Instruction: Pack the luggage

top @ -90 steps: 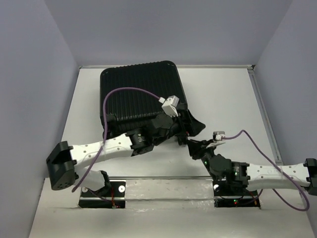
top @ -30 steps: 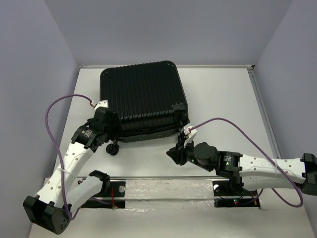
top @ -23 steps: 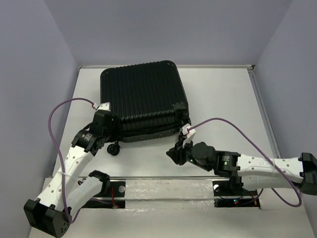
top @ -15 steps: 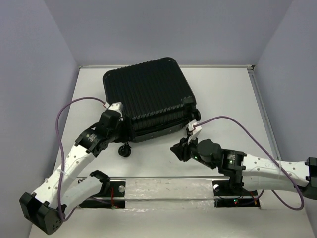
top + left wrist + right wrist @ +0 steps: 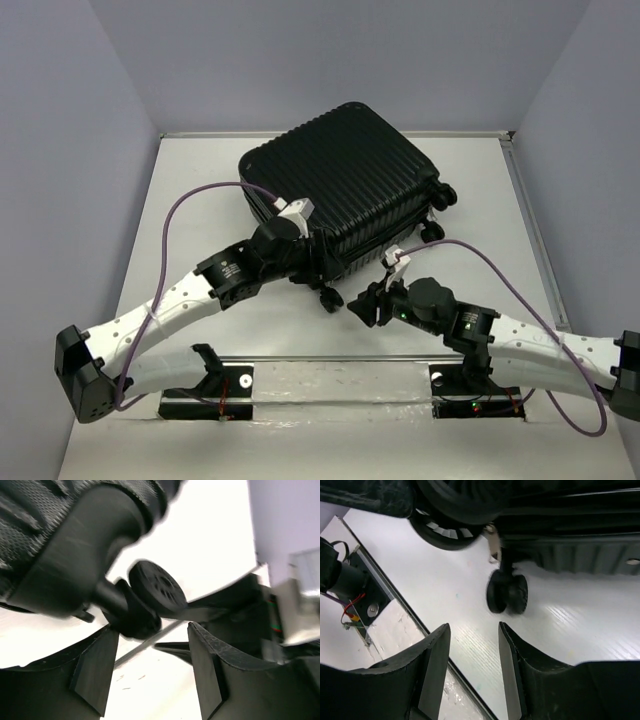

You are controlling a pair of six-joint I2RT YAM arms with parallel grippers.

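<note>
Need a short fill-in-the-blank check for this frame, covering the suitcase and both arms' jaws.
The luggage is ____ (open/closed).
In the left wrist view, a small black ____ of the luggage sits just beyond the open left jaws.
The right jaws are open and hold ____.
Missing: closed; wheel; nothing.

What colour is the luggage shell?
The luggage is black with a ribbed shell; it shows best in the top external view.
</note>
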